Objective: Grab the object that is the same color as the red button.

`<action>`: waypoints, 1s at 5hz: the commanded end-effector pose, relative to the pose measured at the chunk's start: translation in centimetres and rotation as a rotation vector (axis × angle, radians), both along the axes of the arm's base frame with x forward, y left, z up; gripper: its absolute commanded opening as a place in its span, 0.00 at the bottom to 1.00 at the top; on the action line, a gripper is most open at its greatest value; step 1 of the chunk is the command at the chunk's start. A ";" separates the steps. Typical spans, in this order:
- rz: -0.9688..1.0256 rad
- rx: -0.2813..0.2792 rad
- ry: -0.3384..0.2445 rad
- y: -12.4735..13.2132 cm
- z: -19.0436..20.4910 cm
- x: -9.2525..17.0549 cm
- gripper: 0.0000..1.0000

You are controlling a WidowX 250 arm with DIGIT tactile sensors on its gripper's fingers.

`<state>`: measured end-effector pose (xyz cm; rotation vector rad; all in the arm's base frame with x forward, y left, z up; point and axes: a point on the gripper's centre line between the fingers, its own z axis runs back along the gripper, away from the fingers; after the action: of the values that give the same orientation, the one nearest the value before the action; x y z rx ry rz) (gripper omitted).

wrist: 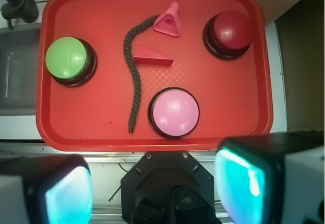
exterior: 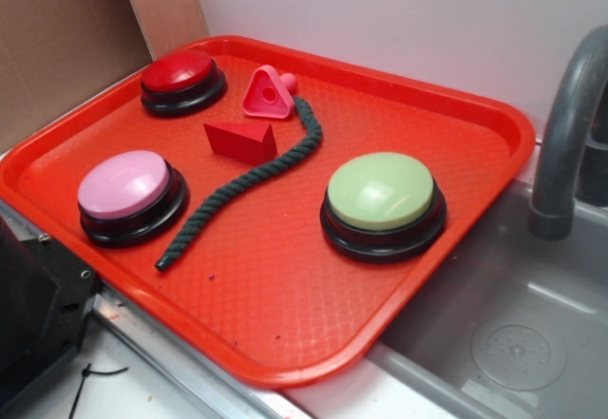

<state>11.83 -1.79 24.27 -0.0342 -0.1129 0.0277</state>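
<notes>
Hovering high over the tray point(wrist: 56, 127), I am at the very start: nothing is grasped yet, and my gripper point(wrist: 152, 188) hangs well above and short of the tray's near edge, its two fingers point(wrist: 66, 193) spread wide apart with nothing between them. The red button point(wrist: 229, 31) sits in a far corner of the tray, its glossy dark-red dome on a black base, and the thing that matches it is the wedge point(wrist: 152, 55), a small solid dark-red block with a triangular top, far smaller than any button. It lies flat near the middle of the tray, just beside the rope point(wrist: 133, 87) (touching it or nearly so, I cannot tell which), with the pink triangle point(wrist: 169, 23) close behind it and the pink button point(wrist: 174, 112) nearer to me. The green button point(wrist: 67, 59) is well apart. As I judge it, the next move calls for travelling forward over the pink button, lining the fingers across the wedge's flat sides, then coming down without catching the rope or nudging the pink triangle.
</notes>
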 end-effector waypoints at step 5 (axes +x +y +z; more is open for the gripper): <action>-0.674 -0.098 -0.091 1.6 -6.4 7.4 1.00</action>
<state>19.22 0.18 17.09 -0.1771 -0.1639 -0.6412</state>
